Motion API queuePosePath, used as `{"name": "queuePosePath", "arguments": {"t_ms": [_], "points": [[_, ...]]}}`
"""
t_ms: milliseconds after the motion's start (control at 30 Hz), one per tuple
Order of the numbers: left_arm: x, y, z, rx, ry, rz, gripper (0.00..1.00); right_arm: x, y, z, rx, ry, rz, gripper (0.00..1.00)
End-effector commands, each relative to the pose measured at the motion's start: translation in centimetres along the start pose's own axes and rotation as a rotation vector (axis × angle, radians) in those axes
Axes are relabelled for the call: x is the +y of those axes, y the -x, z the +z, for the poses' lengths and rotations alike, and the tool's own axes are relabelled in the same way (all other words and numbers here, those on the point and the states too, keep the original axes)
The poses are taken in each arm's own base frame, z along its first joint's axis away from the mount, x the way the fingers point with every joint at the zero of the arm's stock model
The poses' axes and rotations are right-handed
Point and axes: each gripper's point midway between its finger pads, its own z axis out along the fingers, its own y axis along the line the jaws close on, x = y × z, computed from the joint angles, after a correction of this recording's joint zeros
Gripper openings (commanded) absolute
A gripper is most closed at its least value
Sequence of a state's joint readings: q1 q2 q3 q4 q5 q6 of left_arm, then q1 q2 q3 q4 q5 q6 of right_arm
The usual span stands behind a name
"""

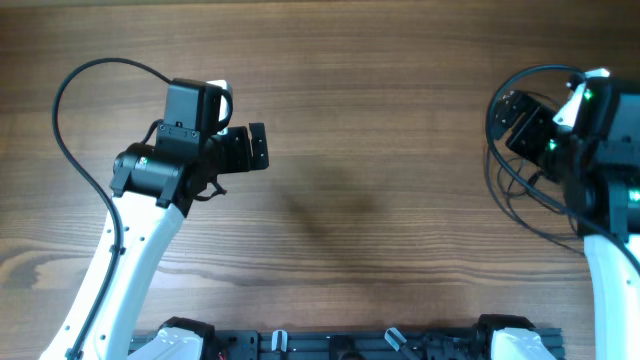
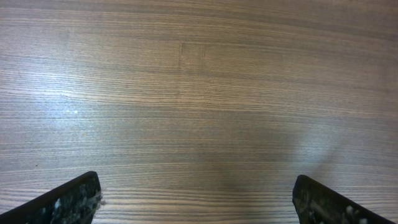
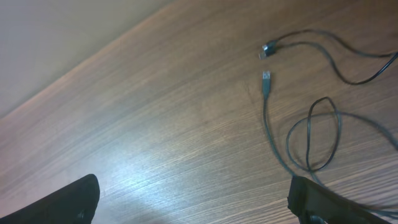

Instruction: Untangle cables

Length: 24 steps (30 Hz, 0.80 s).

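The cables [image 3: 267, 124] are way over on the right side of the counter [image 1: 380, 80], bunched loosely around where the right arm sits. From overhead they're just a few hair-thin dark lines curving under and beside that arm, easy to miss next to the arm's own thick black cable.

The right wrist view is much better. You can see thin dark grey-black wires lying flat on the wood grain, far skinnier than the tool's fingers. Two little plug ends [image 3: 266, 76] sit close together but not touching, both with a small metallic tip. One wire runs from its plug toward the near side, the other heads off to the right edge. A darker strand makes a tall narrow loop [image 3: 339, 127] that crosses over a greyer strand curling around it, so there's at least one overlap there. More wire runs out of view on the right.

The right tool [image 3: 193, 199] has its fingers spread wide with only bare counter between them, just left of the wires and not touching them.

The left tool [image 2: 196, 205] is on the left side, well apart from the cables, with its fingers spread wide too and nothing between them.
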<state>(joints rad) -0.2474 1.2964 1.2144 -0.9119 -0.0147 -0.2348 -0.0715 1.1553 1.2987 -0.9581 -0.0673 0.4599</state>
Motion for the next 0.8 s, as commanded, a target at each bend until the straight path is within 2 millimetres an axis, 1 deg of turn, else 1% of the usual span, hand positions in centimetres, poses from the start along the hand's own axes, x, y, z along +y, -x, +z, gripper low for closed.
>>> {"name": "queuePosePath", "arguments": {"t_ms": [0, 200, 433, 600, 767], "points": [[0.4, 0.0, 0.1, -0.001, 0.013, -0.01, 1.0, 0.0, -0.5, 1.8, 0.056, -0.011, 0.015, 1.0], [0.4, 0.0, 0.1, -0.001, 0.013, -0.01, 1.0, -0.9, -1.8, 5.7, 0.167, -0.067, 0.024, 1.0], [0.4, 0.0, 0.1, -0.001, 0.013, -0.01, 1.0, -2.2, -3.8, 10.2, 0.298, -0.133, 0.034, 1.0], [0.3, 0.0, 0.1, 0.0, 0.013, -0.009, 1.0, -2.8, -4.7, 11.8, 0.343, -0.156, 0.038, 1.0], [0.3, 0.0, 0.1, 0.0, 0.012, -0.009, 1.0, -2.3, -3.7, 12.3, 0.301, -0.135, 0.035, 1.0]]}}
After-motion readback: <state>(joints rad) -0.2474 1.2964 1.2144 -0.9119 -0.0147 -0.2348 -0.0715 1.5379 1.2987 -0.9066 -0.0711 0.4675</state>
